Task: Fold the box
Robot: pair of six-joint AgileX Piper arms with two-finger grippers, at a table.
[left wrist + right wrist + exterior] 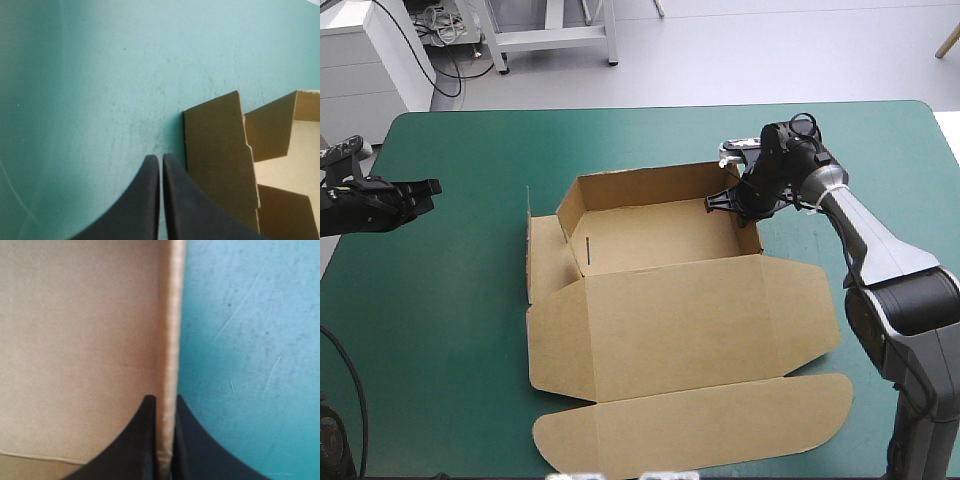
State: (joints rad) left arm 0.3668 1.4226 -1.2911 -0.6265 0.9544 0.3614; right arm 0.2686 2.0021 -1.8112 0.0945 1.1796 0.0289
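Observation:
The brown box stands mid-table as an open tray with its back and side walls raised, and its lid lies flat toward the near edge. My right gripper sits at the tray's far right corner, shut on the box's right wall, one finger inside and one outside. My left gripper hovers over bare cover well left of the box, shut with nothing in it. Ahead of it stands the box's loose left flap.
The teal-green cover lies bare to the left of the box and along the far edge. The lid's rounded tuck flap reaches close to the table's near edge. The right arm runs along the table's right side.

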